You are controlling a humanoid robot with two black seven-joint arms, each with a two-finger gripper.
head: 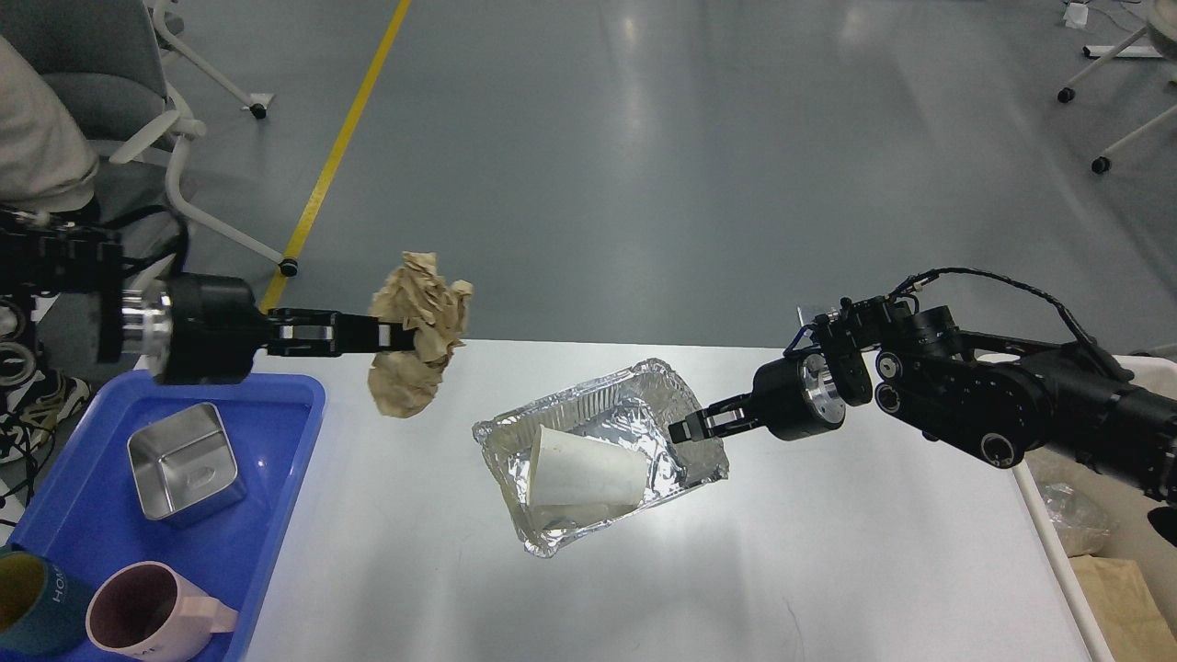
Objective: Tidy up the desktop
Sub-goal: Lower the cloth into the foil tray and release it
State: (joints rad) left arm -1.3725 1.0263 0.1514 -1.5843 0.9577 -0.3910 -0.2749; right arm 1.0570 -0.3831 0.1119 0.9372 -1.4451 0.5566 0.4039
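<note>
The white desktop fills the lower view. My left gripper is shut on a crumpled brown paper ball and holds it high above the desktop's far left part. My right gripper is shut on the right rim of a crumpled foil tray, which looks lifted a little off the desktop. A white paper cup lies on its side in the foil tray.
A blue tray at the left holds a square metal container, a pink mug and a teal mug. A cream bin with rubbish stands at the right edge. Chairs stand on the grey floor behind.
</note>
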